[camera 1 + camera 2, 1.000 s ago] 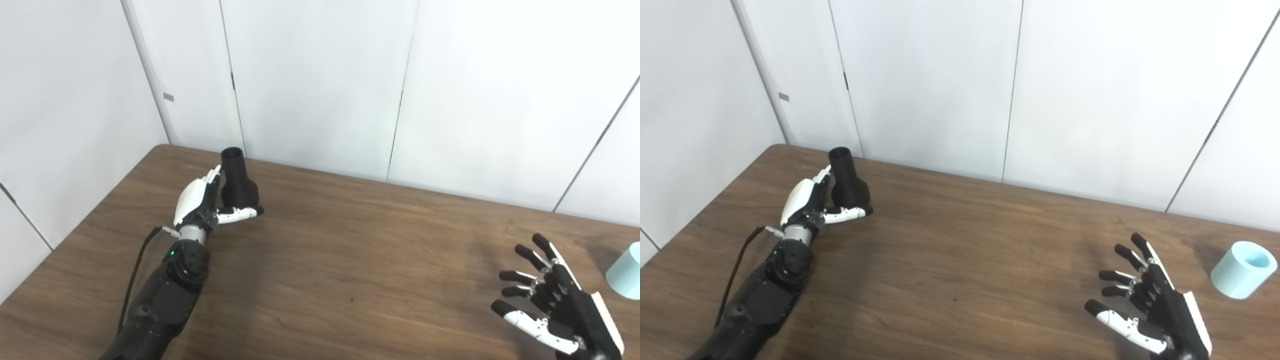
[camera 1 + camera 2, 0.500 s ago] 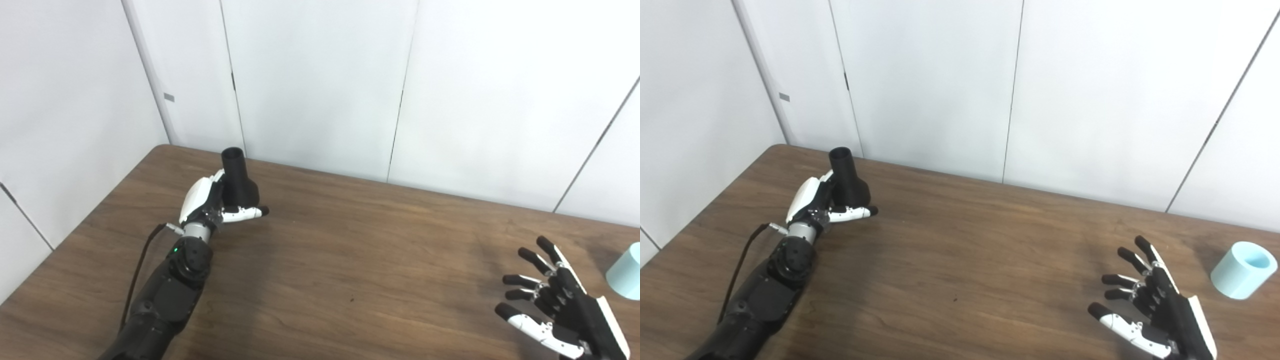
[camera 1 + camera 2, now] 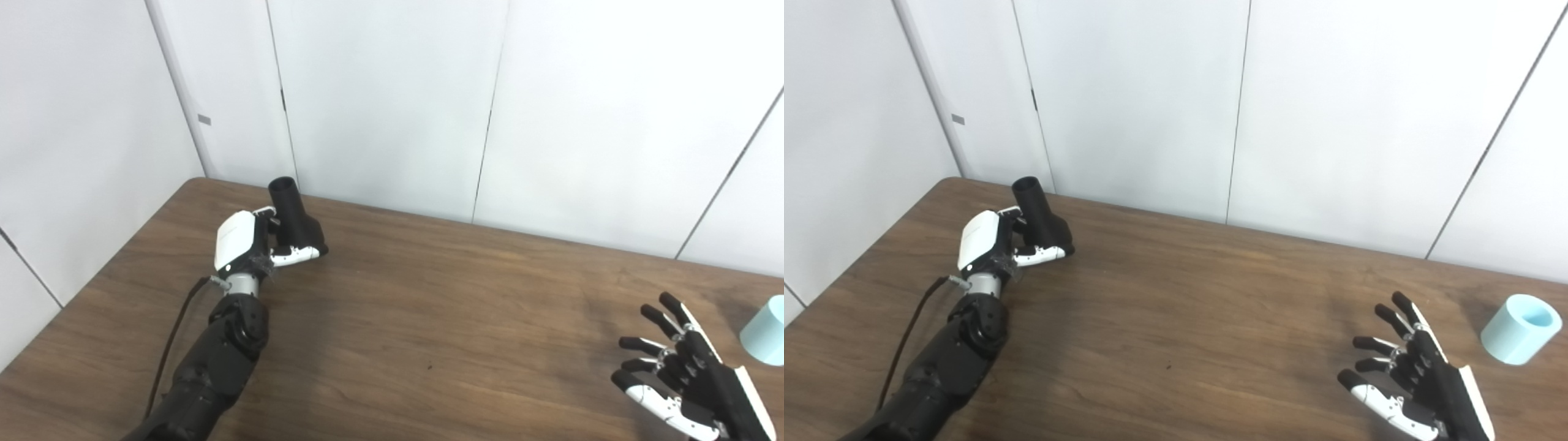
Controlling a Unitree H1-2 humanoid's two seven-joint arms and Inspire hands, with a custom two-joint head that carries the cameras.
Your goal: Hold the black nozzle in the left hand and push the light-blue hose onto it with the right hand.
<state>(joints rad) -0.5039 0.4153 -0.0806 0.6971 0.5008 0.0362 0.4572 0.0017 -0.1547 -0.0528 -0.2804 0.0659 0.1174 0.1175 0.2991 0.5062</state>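
From my feed: nozzle (image 3: 1038,215) is matte black all over, hose (image 3: 1520,329) is pale light-blue w/ a slightly lighter inner rim, and the table (image 3: 1176,318) is dark brown wood w/ streaky grain running lengthwise. Left hand (image 3: 995,242) has a white back shell, black palm side and a white thumb w/ black tip; right hand (image 3: 1415,383) is mostly black, w/ a white thumb and white edge strip. Wall panels (image 3: 1127,98) behind are plain white w/ thin dark seams.
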